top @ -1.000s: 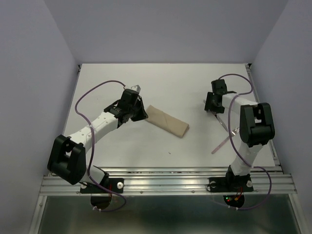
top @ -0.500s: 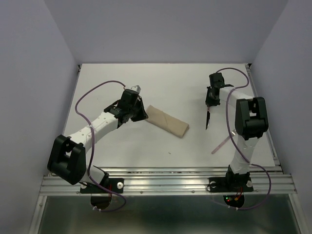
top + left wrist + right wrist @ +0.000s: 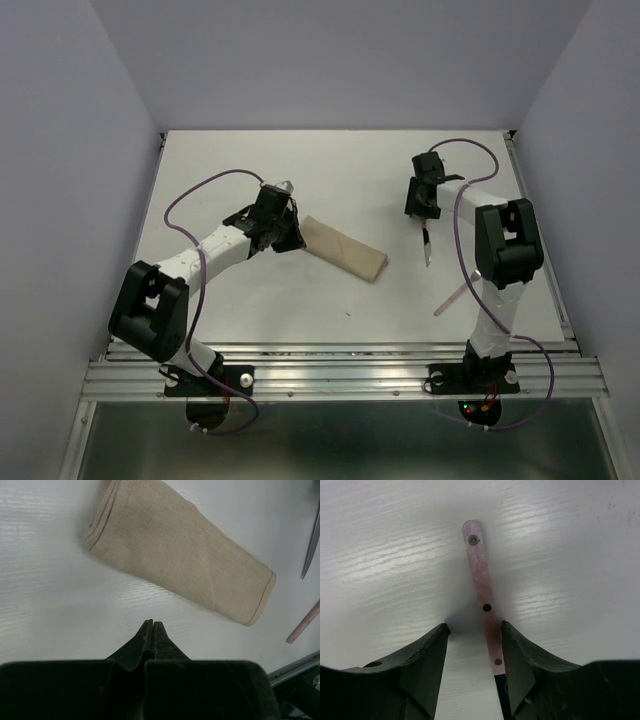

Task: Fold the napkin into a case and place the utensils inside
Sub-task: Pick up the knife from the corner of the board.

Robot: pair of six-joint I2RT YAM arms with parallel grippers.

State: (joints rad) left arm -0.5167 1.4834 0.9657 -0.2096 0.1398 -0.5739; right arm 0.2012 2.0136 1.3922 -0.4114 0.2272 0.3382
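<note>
The napkin is folded into a narrow beige case (image 3: 345, 250) lying slantwise mid-table; it also shows in the left wrist view (image 3: 180, 550). My left gripper (image 3: 287, 236) is shut and empty above the table just off the case's left end, its tips (image 3: 151, 623) short of the cloth. My right gripper (image 3: 422, 208) is open. The pink handle of a knife (image 3: 479, 575) lies between its jaws against the right finger, and the blade (image 3: 426, 250) points toward the near edge. A second pink-handled utensil (image 3: 452, 296) lies on the table near the right arm.
The white table (image 3: 330, 170) is walled at the back and both sides. A metal rail (image 3: 340, 370) runs along the near edge. The right arm's upright link (image 3: 505, 250) stands just right of the utensils. Purple cables loop over both arms.
My right gripper moved left and toward the back, away from the other utensil. My left forearm swung slightly, while its gripper stayed at the case's left end.
</note>
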